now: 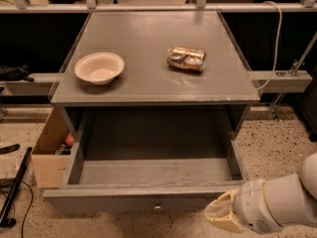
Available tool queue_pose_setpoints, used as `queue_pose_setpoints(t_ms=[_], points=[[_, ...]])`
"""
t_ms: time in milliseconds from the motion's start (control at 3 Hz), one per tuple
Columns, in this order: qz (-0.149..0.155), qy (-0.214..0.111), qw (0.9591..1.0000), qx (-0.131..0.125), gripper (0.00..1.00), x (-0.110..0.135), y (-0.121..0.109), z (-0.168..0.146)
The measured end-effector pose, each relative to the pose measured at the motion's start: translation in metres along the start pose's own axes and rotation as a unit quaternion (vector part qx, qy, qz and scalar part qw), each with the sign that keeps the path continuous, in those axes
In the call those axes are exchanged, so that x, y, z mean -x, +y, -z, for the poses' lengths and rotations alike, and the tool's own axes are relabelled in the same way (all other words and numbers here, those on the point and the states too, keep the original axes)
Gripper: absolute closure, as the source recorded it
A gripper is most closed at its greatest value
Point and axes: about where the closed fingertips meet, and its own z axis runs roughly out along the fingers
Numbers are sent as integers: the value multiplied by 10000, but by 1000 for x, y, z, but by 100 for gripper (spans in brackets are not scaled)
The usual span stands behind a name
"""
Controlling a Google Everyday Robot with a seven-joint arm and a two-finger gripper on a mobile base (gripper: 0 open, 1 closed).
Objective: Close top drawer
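Observation:
The top drawer [148, 175] of the grey cabinet is pulled far out toward me, its deep boxy interior bare. Its front panel [129, 202] runs along the bottom of the view, with a small round metal knob [157, 208] at centre. My gripper [221, 217] is at the bottom right, just in front of the right end of the drawer's front panel. It is cream-coloured, on a white arm [282, 202] that enters from the right. The lower drawers are hidden.
On the cabinet top [148, 78] stand a cream bowl [99, 67] at left and a crushed shiny packet [186, 58] at right. An open cardboard box [49, 152] sits on the floor left of the drawer. A black pole [14, 187] and cables lie at far left.

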Motion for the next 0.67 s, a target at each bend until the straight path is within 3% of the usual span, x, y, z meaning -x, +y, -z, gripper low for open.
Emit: queue_pose_setpoints(t_ms=[667], points=[[-68, 46, 9999, 72, 100, -3, -7, -16]])
